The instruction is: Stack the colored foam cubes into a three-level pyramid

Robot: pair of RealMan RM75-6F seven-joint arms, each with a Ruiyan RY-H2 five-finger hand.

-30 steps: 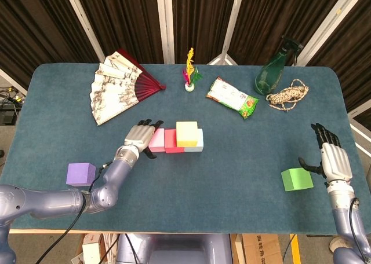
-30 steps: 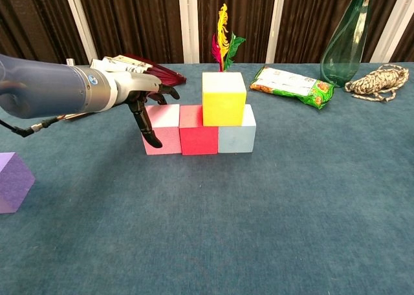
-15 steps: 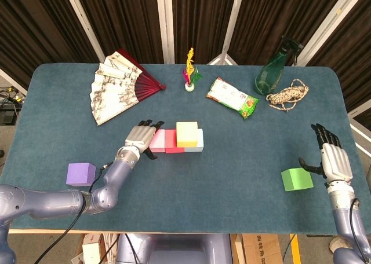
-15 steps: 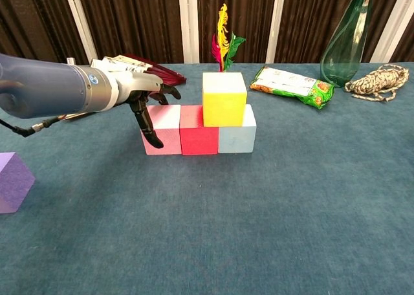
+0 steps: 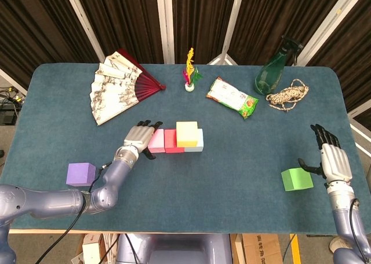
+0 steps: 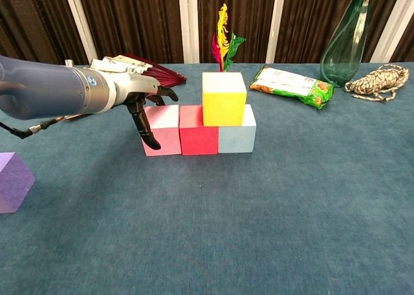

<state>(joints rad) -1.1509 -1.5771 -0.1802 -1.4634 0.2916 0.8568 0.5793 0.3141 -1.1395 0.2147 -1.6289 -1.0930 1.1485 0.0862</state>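
A row of three cubes stands mid-table: pink, red and light blue. A yellow cube sits on top, over the red and light blue ones. My left hand is beside the pink cube's left face with fingers spread, holding nothing. A purple cube lies at the near left. A green cube lies at the near right, just left of my open right hand.
Along the back lie a paper fan, a feather shuttlecock, a snack bag, a green glass bottle and a rope coil.
My left hand has stayed beside the pink cube. The cubes and the right hand have not moved.
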